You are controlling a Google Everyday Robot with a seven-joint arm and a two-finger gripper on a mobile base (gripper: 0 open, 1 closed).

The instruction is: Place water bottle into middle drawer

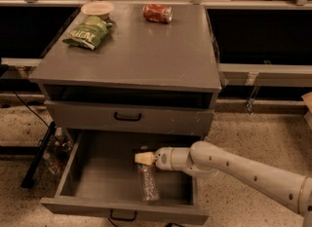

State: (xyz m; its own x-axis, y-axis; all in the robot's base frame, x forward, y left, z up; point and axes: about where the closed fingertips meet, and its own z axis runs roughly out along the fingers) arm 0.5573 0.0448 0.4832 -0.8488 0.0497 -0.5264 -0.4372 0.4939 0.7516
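Since the water bottle lies on its side on the bare floor of the middle drawer, right of centre in the lower part of the frame, I judge the main part of the job done or very nearly so. My gripper hangs inside the open drawer at the bottle's far end, the end nearer the cabinet, with my arm reaching in from the lower right corner of the frame over the drawer's right wall. The gripper is still grasping the bottle's neck: its pale tip sits directly at that end of the bottle, and I see no clear gap between them. The bottle's length runs roughly front to back, its near end close to the drawer's front wall, and nothing else lies in the drawer with it. Above, the closed drawer front with its black handle is shut, and on the cabinet top in the upper half of the frame the red soda can, the green chip bag and the small bowl lie well apart from my work. What is left, as I see it, is only to make sure the bottle is released and resting, then lift my gripper up and out to the right without nudging the bottle or catching the drawer wall.
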